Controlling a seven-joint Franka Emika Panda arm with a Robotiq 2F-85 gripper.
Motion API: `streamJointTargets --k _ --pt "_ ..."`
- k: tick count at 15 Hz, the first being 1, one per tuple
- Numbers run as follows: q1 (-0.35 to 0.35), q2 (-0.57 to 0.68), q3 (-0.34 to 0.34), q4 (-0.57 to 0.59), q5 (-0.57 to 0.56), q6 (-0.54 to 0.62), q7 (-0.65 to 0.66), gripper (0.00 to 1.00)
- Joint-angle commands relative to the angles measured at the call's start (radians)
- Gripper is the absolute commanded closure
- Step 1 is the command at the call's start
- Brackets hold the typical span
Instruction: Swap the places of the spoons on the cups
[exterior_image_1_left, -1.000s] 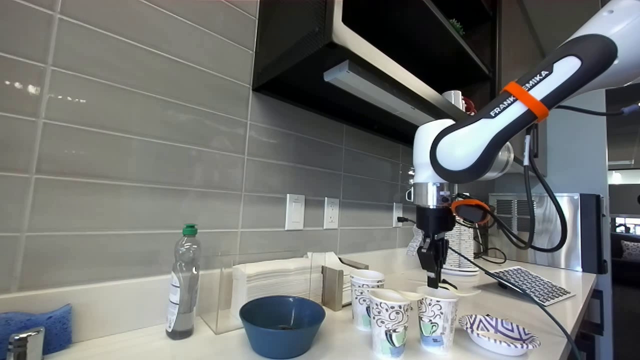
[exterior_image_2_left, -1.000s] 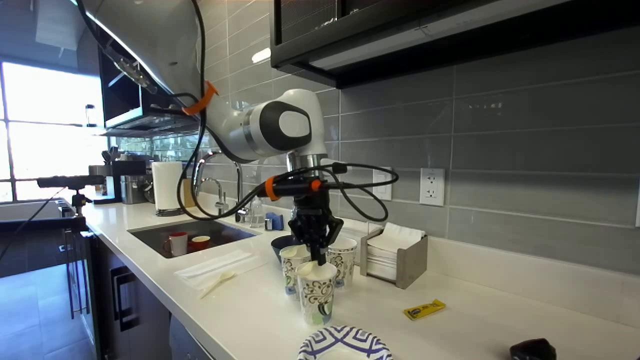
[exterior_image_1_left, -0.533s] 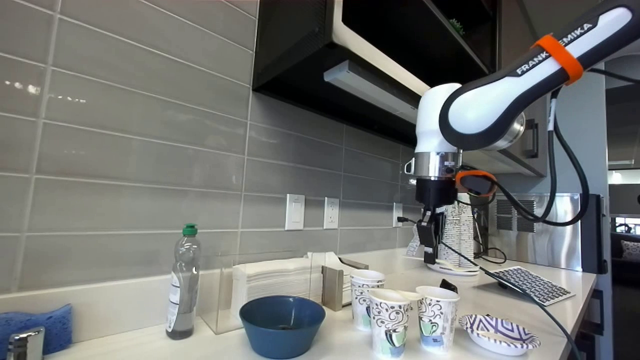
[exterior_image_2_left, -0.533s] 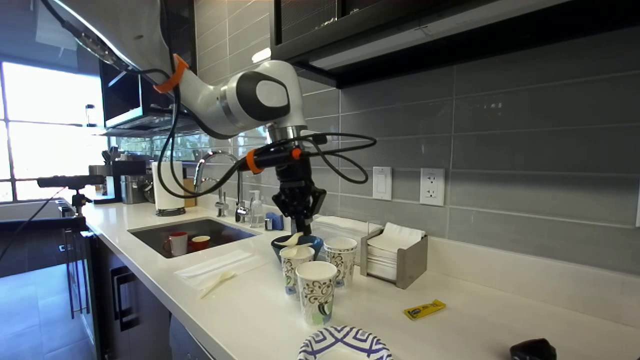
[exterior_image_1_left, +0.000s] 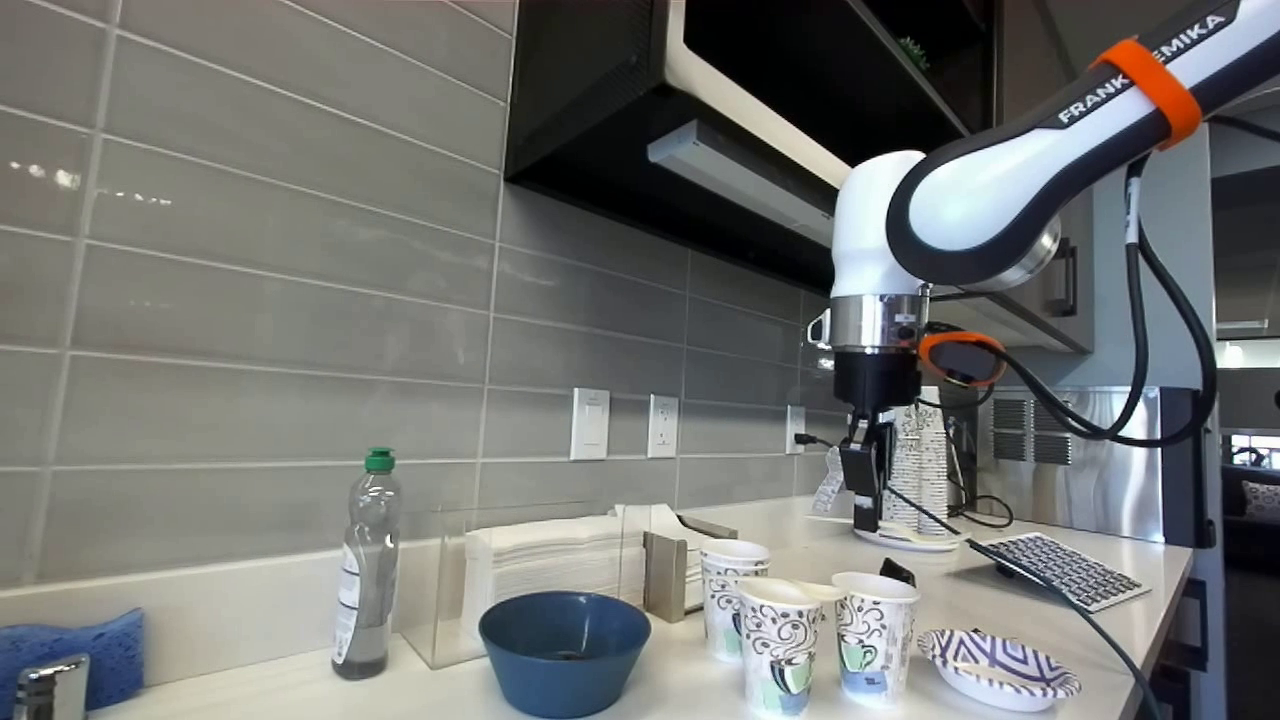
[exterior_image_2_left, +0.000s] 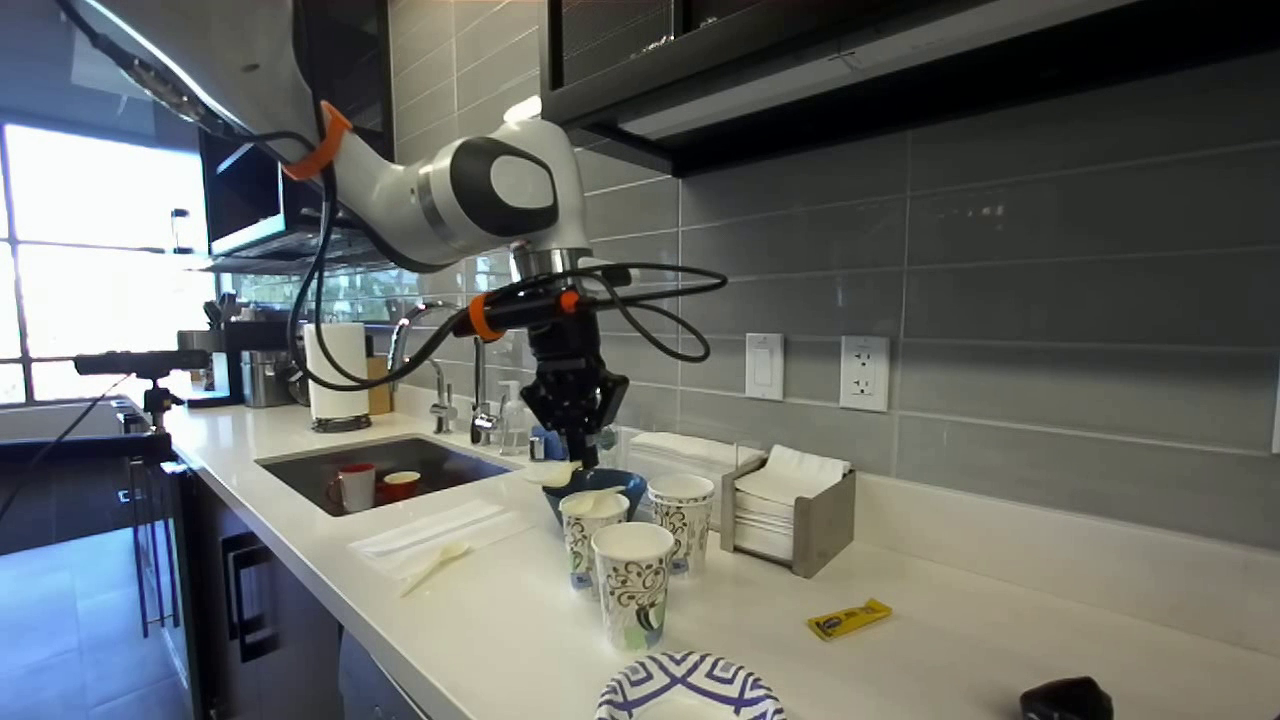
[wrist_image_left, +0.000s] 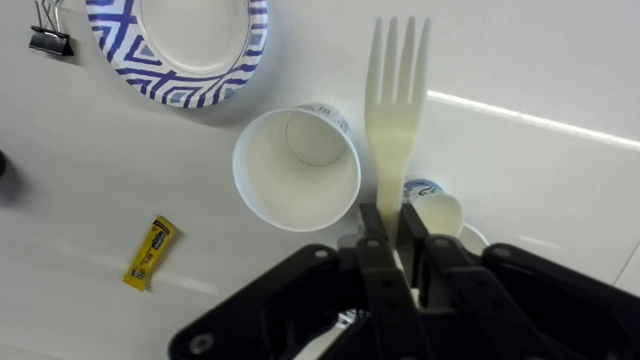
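Jaws of the black two-finger gripper (wrist_image_left: 391, 225) pinch the handle of a cream plastic fork (wrist_image_left: 395, 125); four tines are evident, though the task wording says spoons. Clock bearings follow from the jaws in the wrist view, left to right. At 10 o'clock, far out: a white paper plate with blue-violet zigzags (wrist_image_left: 177, 92). At 10, nearer: an upright white paper cup with printed scrolls (wrist_image_left: 290, 180), no utensil across it, presumably so one can be received there. Centre: the fork, judged to be held above the cups, probably to clear their rims. Its long axis runs roughly 6 to 12 o'clock, tines toward 12. At 3: the rounded end of an apparent cream plastic spoon (wrist_image_left: 439, 215), its handle hidden here. In an exterior view the spoon (exterior_image_2_left: 590, 499) lies across a second scroll-printed white paper cup (exterior_image_2_left: 578, 545), evidently using the rim for support, narrow end between 2 and 3 o'clock.
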Motion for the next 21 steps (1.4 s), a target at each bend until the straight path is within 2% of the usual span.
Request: streamJointTargets --k 1,5,12,18,21 --pt "0.000 0.000 0.000 0.002 0.000 -0.002 0.000 0.97" --pt "0.035 -0.018 0.034 -0.015 -0.006 0.000 -0.018 0.97" --pt "0.126 -0.015 0.096 -0.108 0.030 0.125 -0.034 0.97" --pt "0.164 -0.003 0.096 -0.224 0.090 0.264 -0.052 0.97" --pt "0.158 0.031 0.093 -0.255 0.103 0.335 -0.058 0.97"
